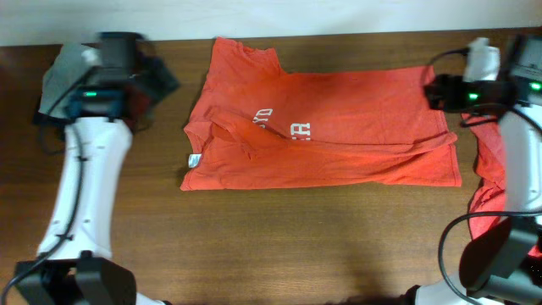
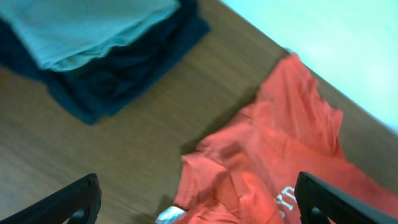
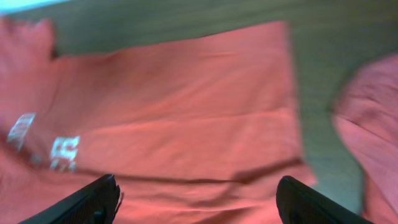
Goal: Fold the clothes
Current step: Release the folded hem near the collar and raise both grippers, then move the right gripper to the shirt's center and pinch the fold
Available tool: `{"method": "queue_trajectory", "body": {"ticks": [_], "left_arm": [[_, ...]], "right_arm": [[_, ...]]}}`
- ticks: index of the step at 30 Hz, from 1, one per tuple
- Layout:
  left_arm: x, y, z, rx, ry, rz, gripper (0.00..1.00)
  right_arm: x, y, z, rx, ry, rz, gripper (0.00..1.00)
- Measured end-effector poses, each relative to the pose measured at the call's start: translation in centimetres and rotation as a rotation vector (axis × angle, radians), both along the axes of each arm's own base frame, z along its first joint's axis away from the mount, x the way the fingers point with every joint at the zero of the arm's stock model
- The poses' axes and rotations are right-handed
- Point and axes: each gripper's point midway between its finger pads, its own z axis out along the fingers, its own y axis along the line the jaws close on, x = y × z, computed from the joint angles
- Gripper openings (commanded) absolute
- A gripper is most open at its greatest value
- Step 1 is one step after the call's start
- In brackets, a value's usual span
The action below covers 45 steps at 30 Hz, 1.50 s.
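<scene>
The left end effector [image 2: 198,208] spreads wide and empty, the orange-red T-shirt [image 2: 273,155] ahead to its right. The right end effector [image 3: 198,205], a little less wide, hovers over it.

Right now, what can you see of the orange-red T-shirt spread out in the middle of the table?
The orange-red T-shirt lies flat on the wooden table, with its neck to the overhead picture's left and its hem to the right. It looks like soft, creased cotton. A long fold runs along it and hides part of the white chest print. A small white label shows at its lower left corner. Only the table visibly touches it.
</scene>
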Motion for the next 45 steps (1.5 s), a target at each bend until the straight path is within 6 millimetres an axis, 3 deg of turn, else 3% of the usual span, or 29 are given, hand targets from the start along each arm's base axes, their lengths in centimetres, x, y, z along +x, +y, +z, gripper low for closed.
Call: {"method": "queue_trajectory", "body": {"ticks": [4,11,16,24,26,29,34,45], "left_arm": [[-0.7,4.0,-0.3,-0.099,0.007,0.068,0.99],[-1.7,4.8,-1.0,-0.165,0.047,0.083,0.99],[-1.7,4.5,-1.0,-0.177,0.046,0.073,0.99],[-1.7,4.4,-1.0,-0.184,0.046,0.069,0.99],[-1.7,4.4,-1.0,-0.184,0.046,0.068,0.99],[-1.7,4.4,-1.0,-0.184,0.046,0.069,0.99],[-1.7,4.4,-1.0,-0.184,0.046,0.068,0.99],[-1.7,4.3,-1.0,-0.186,0.046,0.067,0.99]], "right_arm": [[0.7,7.2,-0.1,-0.05,-0.014,0.226,0.78],[0.1,17.8,-1.0,-0.16,-0.022,0.511,0.61],[-1.0,24.1,-4.4,-0.202,0.032,0.66,0.59],[-3.1,31.8,-10.6,-0.263,0.099,0.868,0.54],[-3.4,33.0,-11.7,-0.29,0.102,0.897,0.55],[-3.6,34.7,-13.0,-0.32,0.091,0.926,0.67],[-3.3,36.7,-14.3,-0.356,0.052,0.97,0.68],[-3.1,37.4,-18.1,-0.391,0.081,0.985,0.67]]}}
